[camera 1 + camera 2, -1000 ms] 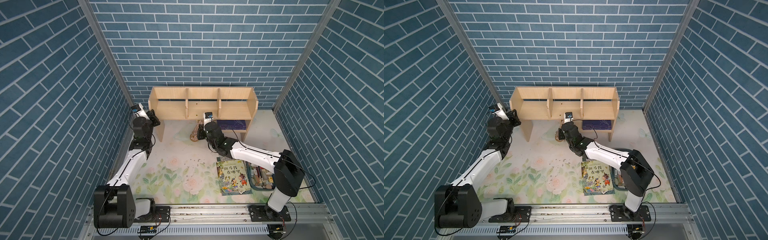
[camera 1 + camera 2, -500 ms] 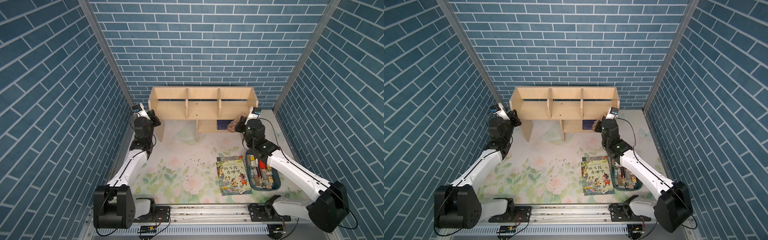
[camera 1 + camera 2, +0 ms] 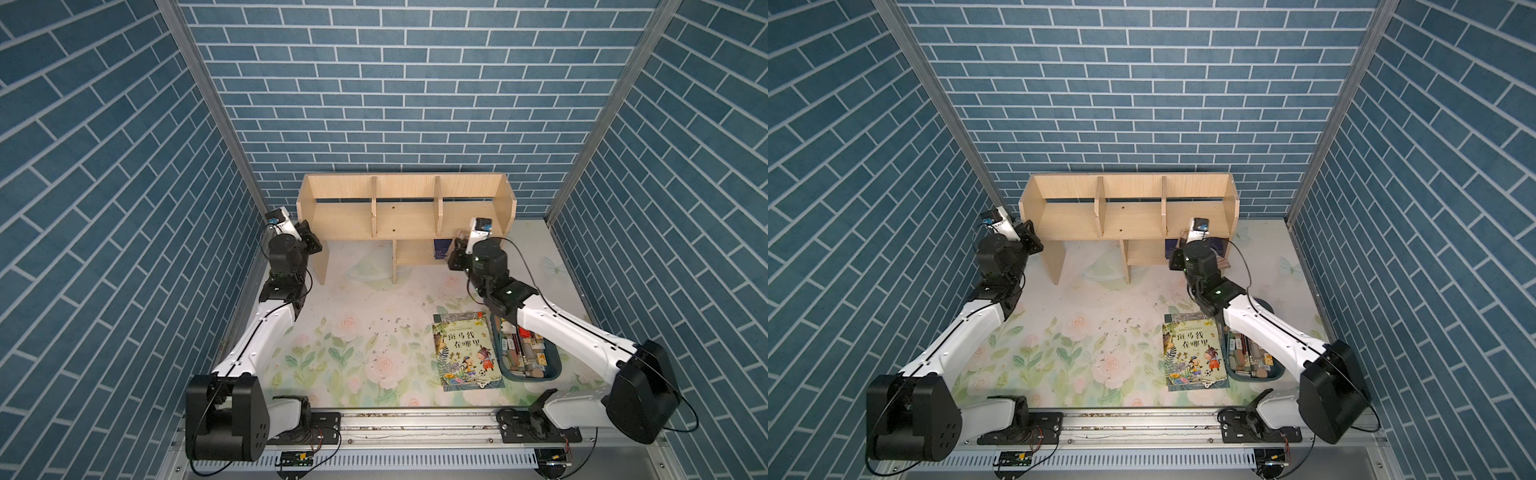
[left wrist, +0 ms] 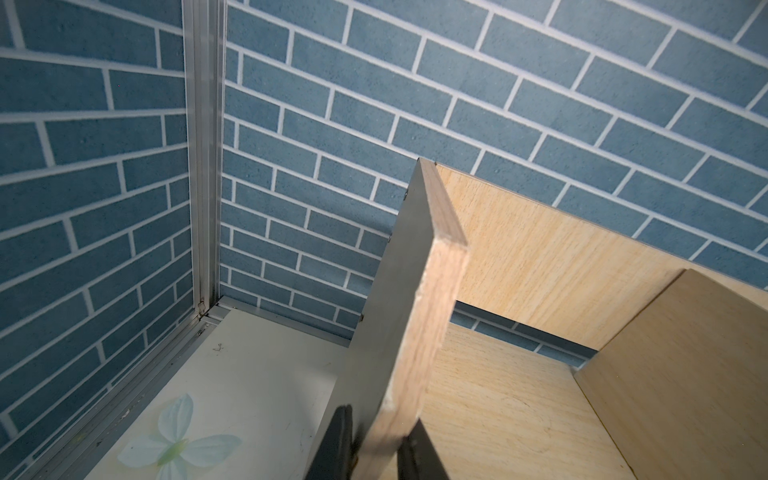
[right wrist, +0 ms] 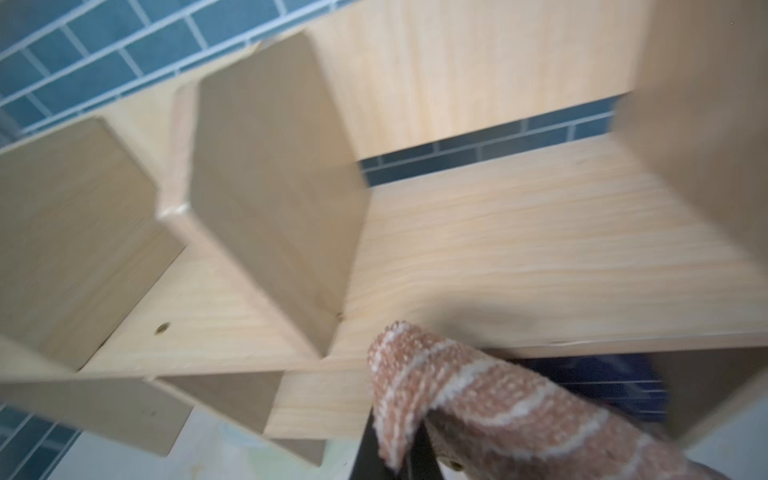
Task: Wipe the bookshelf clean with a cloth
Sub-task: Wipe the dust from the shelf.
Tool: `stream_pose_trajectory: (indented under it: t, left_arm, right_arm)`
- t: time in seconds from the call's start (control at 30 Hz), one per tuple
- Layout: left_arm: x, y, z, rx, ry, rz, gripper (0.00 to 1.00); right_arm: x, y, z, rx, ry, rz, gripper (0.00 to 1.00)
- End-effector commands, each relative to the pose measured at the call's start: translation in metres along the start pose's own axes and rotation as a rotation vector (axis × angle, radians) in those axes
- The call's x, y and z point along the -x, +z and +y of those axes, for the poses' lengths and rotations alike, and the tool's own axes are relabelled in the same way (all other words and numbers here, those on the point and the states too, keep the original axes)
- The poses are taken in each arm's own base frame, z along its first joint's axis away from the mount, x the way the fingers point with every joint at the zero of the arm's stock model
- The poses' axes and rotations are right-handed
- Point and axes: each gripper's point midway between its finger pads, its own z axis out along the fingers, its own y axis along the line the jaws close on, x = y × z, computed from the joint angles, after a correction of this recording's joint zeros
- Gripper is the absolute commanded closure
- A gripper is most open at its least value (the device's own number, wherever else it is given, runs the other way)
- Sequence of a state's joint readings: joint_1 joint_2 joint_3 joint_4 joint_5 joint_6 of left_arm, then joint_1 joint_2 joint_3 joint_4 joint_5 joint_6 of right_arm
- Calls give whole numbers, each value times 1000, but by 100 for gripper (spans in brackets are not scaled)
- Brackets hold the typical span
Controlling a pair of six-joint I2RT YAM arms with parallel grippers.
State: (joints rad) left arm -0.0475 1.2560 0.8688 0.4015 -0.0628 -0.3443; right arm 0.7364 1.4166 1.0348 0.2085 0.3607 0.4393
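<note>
A: Pale wood: the bookshelf (image 3: pixel 405 216), one; upright dividers, two. Anything hidden?
B: The cloth (image 5: pixel 478 395), one, mostly behind the right wrist in both top views. The right gripper (image 5: pixel 398 451) pinches it at the bookshelf's right bay, having swung over from under its middle.
A: The left gripper (image 4: pixel 377 446)?
B: Fingers cut off; clamped on the bookshelf's left end panel, unmoved.

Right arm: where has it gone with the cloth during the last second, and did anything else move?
The right gripper, shut on the cloth, swept from under the bookshelf's middle to the front edge of its right compartment. The left gripper stays clamped on the left end panel; book and tray did not move.
</note>
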Motion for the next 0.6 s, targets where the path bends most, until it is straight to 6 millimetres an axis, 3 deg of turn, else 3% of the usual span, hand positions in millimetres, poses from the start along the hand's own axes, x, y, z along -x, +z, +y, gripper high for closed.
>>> stream_pose_trajectory:
  t: [0.0, 0.17, 0.27, 0.37, 0.5, 0.57]
  left_arm:
    - [-31, -3, -18, -84, -35, 113, 100]
    - [-30, -5, -21, -97, -28, 112, 100]
    - [-29, -5, -21, -98, -25, 110, 100]
    - [-30, -5, -20, -96, -22, 112, 100]
    - [-30, -5, -21, -102, -22, 113, 100]
    - [-31, -5, -21, -101, -25, 116, 100]
  right_arm:
    - [14, 8, 68, 162, -23, -51, 100]
    - [9, 18, 155, 330, -73, -58, 100]
    - [-5, 33, 189, 373, -88, -19, 100]
    - [-13, 44, 187, 322, -100, -1, 100]
    - [-16, 38, 163, 257, -109, -16, 100]
    - [-30, 37, 147, 231, -110, 8, 100]
